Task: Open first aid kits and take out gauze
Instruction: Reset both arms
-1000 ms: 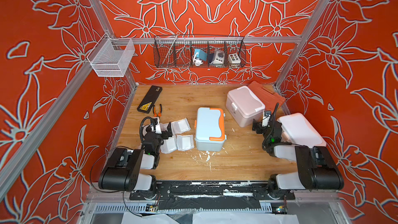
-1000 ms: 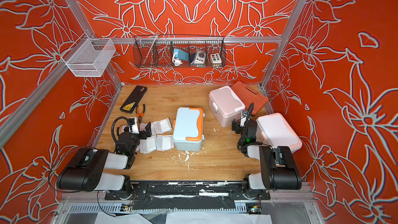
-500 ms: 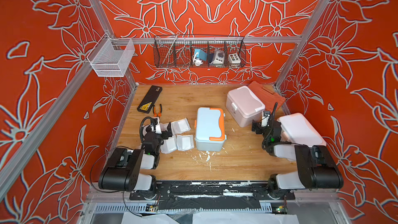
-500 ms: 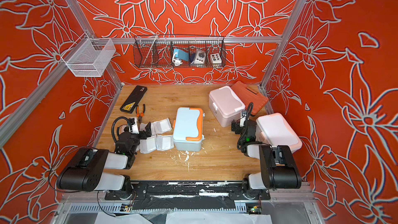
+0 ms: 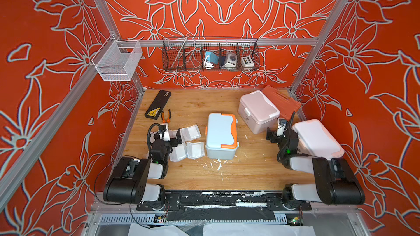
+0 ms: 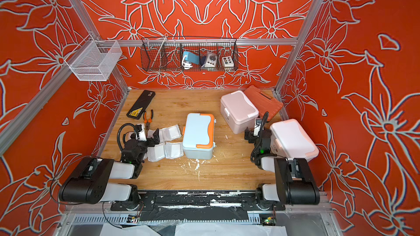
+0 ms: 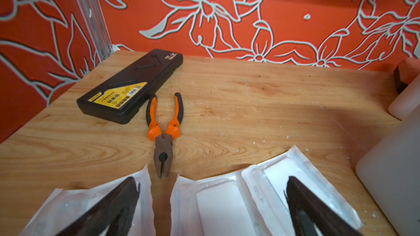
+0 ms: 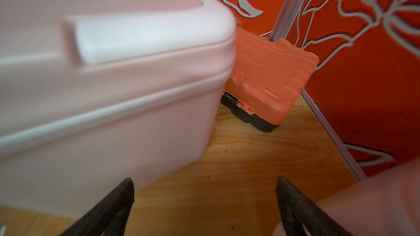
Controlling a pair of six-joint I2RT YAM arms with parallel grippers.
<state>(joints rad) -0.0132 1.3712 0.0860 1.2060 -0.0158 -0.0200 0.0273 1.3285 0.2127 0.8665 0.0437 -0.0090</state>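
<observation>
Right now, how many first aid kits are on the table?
3. The blue-grey kit sits mid-table; the pale pink kit at the back right; the white kit nearer, on the far right. None appears hidden.

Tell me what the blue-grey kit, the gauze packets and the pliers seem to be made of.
The blue-grey kit: probably moulded plastic, smooth satin, rounded edges.
The gauze packets: white pad under clear, shiny film, wrinkled; backing perhaps paper.
The pliers: dull grey-brown metal head; orange-black handles, likely rubber or plastic.
</observation>
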